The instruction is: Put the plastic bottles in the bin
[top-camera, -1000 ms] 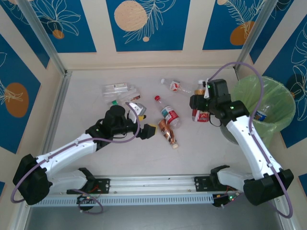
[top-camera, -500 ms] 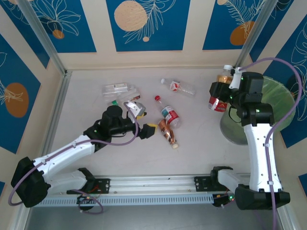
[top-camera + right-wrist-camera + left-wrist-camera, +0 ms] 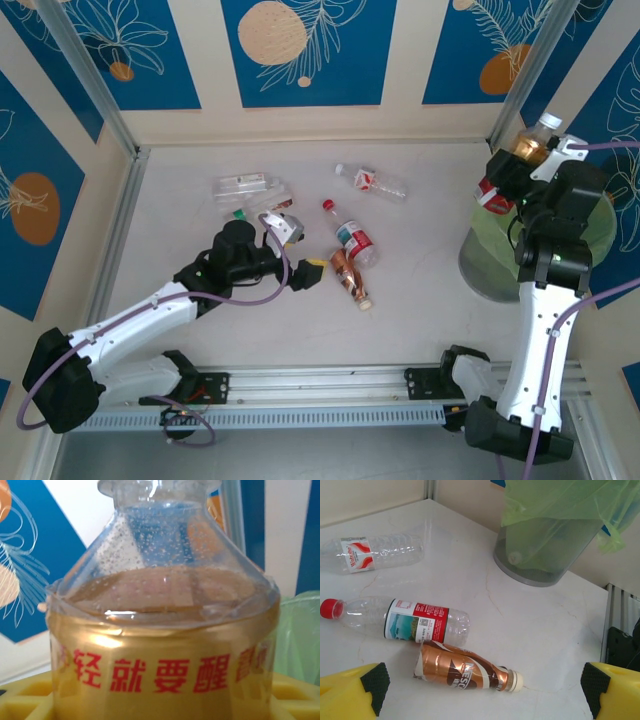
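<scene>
My right gripper [image 3: 507, 178] is shut on a gold-labelled bottle [image 3: 530, 145] with a white cap, held high at the back-left rim of the bin [image 3: 478, 268], which has a green bag [image 3: 597, 212]. Close up, that bottle [image 3: 165, 655] sits between my yellow fingers [image 3: 295, 696]. My left gripper [image 3: 298, 250] is open, well above the table, facing a brown crushed bottle [image 3: 465, 667] and a red-capped bottle [image 3: 405, 620]. Another clear bottle [image 3: 370, 552] lies farther back, and crushed clear ones [image 3: 250, 187] lie at the back left.
The bin [image 3: 540, 555] stands in the right back corner against the patterned wall. A metal rail [image 3: 320, 385] runs along the near edge by the arm bases. Open tabletop [image 3: 420, 300] lies between the bottles and the bin.
My right arm has lifted the gold-labelled bottle up and to the right, from above the table to the bin's rim. The left arm has barely moved.
</scene>
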